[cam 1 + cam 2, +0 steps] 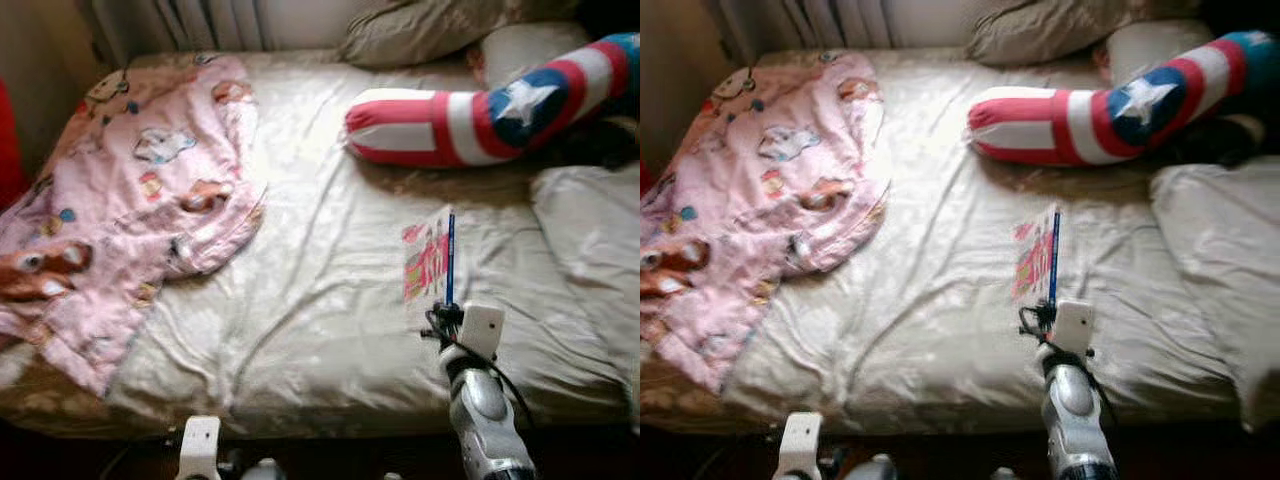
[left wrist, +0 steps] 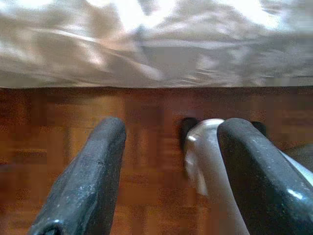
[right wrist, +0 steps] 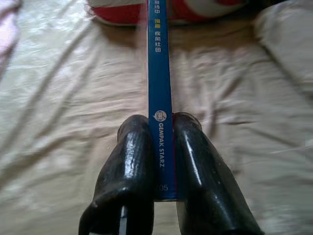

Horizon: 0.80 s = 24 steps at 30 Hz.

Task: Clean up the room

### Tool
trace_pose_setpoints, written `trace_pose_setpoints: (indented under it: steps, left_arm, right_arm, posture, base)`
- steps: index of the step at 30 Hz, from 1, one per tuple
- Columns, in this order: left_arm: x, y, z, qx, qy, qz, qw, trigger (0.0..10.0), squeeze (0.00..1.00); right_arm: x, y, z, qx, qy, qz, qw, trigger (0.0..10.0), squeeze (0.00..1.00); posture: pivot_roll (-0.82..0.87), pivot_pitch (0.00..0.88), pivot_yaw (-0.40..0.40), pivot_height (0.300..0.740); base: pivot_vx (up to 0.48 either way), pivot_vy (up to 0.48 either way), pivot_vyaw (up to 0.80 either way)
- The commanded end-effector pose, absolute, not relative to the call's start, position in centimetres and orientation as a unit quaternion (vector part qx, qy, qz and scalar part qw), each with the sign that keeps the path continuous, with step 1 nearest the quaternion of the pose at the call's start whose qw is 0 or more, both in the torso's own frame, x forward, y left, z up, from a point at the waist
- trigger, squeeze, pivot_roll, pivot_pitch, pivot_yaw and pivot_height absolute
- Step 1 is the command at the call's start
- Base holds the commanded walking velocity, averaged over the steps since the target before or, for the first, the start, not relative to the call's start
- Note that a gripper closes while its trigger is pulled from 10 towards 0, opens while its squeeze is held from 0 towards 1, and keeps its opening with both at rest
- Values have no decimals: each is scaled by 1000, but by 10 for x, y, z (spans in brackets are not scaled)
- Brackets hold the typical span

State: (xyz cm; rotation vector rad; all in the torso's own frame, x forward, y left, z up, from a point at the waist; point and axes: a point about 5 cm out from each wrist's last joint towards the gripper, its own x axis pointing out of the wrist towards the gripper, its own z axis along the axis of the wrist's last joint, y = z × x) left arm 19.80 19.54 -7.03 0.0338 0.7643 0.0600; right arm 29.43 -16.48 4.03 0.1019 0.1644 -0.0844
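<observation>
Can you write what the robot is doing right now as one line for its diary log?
right gripper: shut on blue-spined book, held over bed | left gripper: open, idle over floor

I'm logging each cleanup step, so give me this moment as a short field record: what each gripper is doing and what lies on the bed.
right gripper: shut on the blue-spined book, held spine up over the bed sheet
left gripper: open, low beside the bed, over the wooden floor
pink blanket: crumpled on the robot's left part of the bed
striped star bolster: near the head end
pillows: at the head end
</observation>
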Motion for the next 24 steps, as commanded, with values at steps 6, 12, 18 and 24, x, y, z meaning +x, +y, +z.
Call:
trace_pose_setpoints:
  steps: [6, 12, 18, 24]
  left_arm:
    - [185, 203, -76, 23, 397, 38, 917, 10000, 0]
    - [185, 203, -77, 20, 398, 39, 916, 10000, 0]
    - [185, 203, -77, 19, 398, 40, 917, 10000, 0]
    - [185, 204, -76, 21, 396, 39, 917, 10000, 0]
  right_arm:
    - [296, -158, 49, 41, 52, -28, 997, 10000, 0]
    - [295, -161, 48, 44, 55, -35, 997, 10000, 0]
    - [295, -163, 47, 44, 56, -39, 997, 10000, 0]
    - [296, -163, 48, 44, 55, -42, 997, 10000, 0]
  posture:
    - [77, 190, -7, 740]
    - [76, 186, -7, 740]
    - [78, 194, -9, 740]
    - [80, 203, -11, 740]
  base:
    - [0, -352, 436]
    - [0, -294, 0]
    - [0, 0, 0]
    - [0, -47, 0]
